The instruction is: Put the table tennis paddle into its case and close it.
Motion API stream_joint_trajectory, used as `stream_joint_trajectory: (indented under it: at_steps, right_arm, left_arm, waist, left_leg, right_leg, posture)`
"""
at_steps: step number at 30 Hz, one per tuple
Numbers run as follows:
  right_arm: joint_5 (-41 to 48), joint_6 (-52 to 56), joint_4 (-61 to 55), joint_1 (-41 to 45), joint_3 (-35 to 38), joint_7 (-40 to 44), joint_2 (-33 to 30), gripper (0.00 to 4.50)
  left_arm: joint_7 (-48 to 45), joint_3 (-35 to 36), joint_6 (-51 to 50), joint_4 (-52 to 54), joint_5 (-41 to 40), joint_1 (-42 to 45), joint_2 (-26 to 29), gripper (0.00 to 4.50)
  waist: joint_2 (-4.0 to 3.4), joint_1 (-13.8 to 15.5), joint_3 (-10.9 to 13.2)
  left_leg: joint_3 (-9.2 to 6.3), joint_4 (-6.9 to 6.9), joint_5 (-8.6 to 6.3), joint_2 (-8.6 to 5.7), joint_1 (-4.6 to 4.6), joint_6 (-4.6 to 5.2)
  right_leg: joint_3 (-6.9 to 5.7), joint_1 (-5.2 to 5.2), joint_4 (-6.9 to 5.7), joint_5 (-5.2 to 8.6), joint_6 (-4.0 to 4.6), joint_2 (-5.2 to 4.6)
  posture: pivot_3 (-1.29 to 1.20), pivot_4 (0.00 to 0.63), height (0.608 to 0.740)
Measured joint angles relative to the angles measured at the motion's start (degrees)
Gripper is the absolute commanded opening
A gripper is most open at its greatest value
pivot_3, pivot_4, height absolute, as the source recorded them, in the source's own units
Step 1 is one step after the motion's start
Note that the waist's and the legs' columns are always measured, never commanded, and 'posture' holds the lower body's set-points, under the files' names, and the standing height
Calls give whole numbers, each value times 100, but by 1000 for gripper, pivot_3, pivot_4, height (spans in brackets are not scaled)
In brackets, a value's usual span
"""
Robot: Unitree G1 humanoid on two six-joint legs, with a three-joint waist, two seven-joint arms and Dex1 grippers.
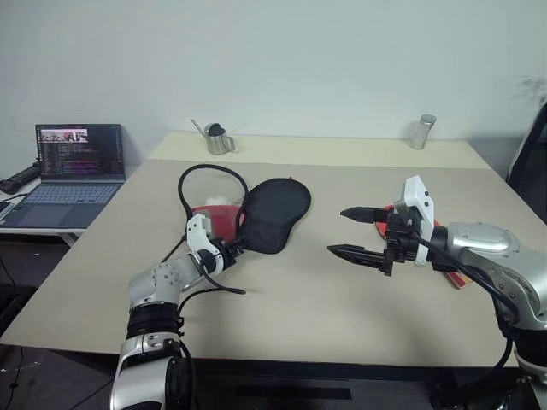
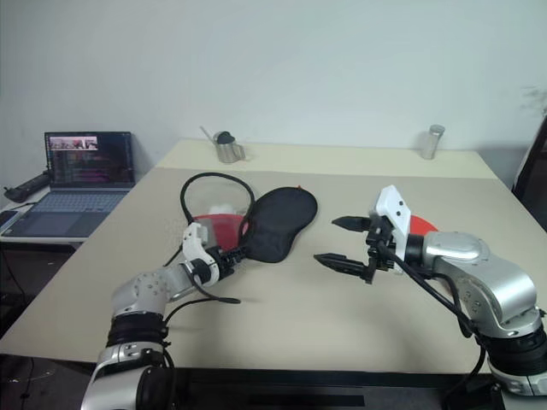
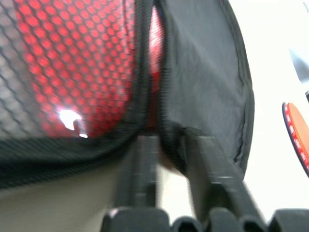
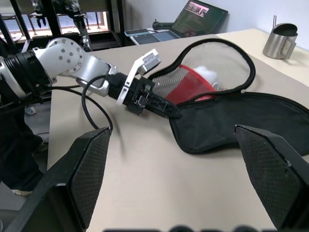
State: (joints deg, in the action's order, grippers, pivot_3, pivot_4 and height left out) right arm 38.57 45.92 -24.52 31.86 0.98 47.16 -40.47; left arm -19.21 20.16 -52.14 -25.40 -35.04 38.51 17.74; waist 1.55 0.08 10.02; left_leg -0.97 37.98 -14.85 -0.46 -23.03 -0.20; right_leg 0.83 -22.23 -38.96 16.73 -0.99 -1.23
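Two halves of the case (image 1: 272,213) lie spread open on the beige table (image 1: 282,299) — the black fabric half flat toward the middle, the red-and-mesh half (image 4: 186,82) beside it with its black zipper rim (image 1: 209,175) standing up in a loop. The left gripper (image 1: 234,248) reaches in low from the near-left side, and its two black fingers (image 3: 140,169) are pinched together on the case at the narrow end where the two halves meet; in the left wrist view the black rim runs down between the fingers, with red mesh on one side and black fabric on the other.

The right gripper (image 2: 342,242) hovers above the table to the right of the case, apart from it, with its fingers spread wide and nothing between them. It points toward the case.

The table tennis paddle (image 1: 444,256) lies flat on the table behind the right gripper, well apart from the case, its red face up — most of it is hidden by the gripper and arm, and only a red edge (image 2: 419,224) shows in the right eye view.

At the far edge of the table stand a small steel pitcher (image 1: 218,139) and a steel cup (image 1: 422,131). An open laptop (image 1: 73,171) sits on a separate surface to the left.
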Motion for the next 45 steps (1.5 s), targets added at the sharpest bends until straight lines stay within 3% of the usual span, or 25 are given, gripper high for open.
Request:
stream_joint_trajectory:
  at_steps: [10, 18, 24, 27, 33, 38, 45]
  right_arm:
    - [-17, -70, 7, -39, 0, 14, 15, 4500]
    - [-17, -107, -4, -202, 10, -97, 20, 4500]
    - [67, -49, -53, -222, 28, -234, 24, 4500]
    - [115, 16, -57, -224, 66, -333, 41, 4500]
    - [208, 281, -7, -240, 238, -726, 260, 4500]
    - [125, 366, 144, -239, 193, -1040, 541, 4500]
    - [-81, 460, 401, -179, -222, -1494, 1194, 4500]
  left_arm:
    - [-974, -1299, 5, 316, 364, 9, -45, 14]
    - [-1387, -1815, 235, 544, 713, -44, 0, 14]
    - [-1598, -2156, 670, 1278, 1077, -455, 273, 2130]
    - [-1811, -2326, 895, 2032, 1221, -954, 707, 3115]
    - [-2392, -1849, 1253, 2848, 942, -1813, 1271, 3115]
    - [-2481, -1178, 1526, 3045, 689, -1490, 1576, 3115]
    - [-2883, -867, 1660, 2936, 574, -982, 2149, 3115]
  waist:
    - [0, 2, 0]
    - [0, -11, 1]
    - [0, -12, 1]
    - [-1, -43, 1]
    - [-1, -17, 5]
    - [5, 1, 7]
    - [2, -53, 9]
  left_leg:
    - [0, -1, 0, -1, -1, 0]
    - [3, -2, 0, -1, -2, 0]
    - [2, -2, 0, 1, -1, 0]
    - [5, -8, 0, 3, -1, 1]
    - [-1, -5, 1, 6, 0, 0]
    - [0, -4, 0, 2, -1, 0]
    - [3, -10, 0, 3, 0, 0]
  right_leg:
    - [1, 0, 2, 0, 0, 0]
    - [4, -1, 1, 0, 0, 0]
    - [5, -2, 1, 0, 0, 0]
    - [9, -4, 3, 1, 1, 0]
    - [1, -4, 0, 4, 8, 0]
    - [0, -1, 4, 4, 8, -3]
    - [2, -5, 0, 4, 8, 1]
  posture:
    - [0, 150, 740]
    - [0, 150, 740]
    - [0, 150, 740]
    - [0, 150, 740]
    - [0, 150, 740]
    - [0, 150, 740]
    - [0, 150, 740]
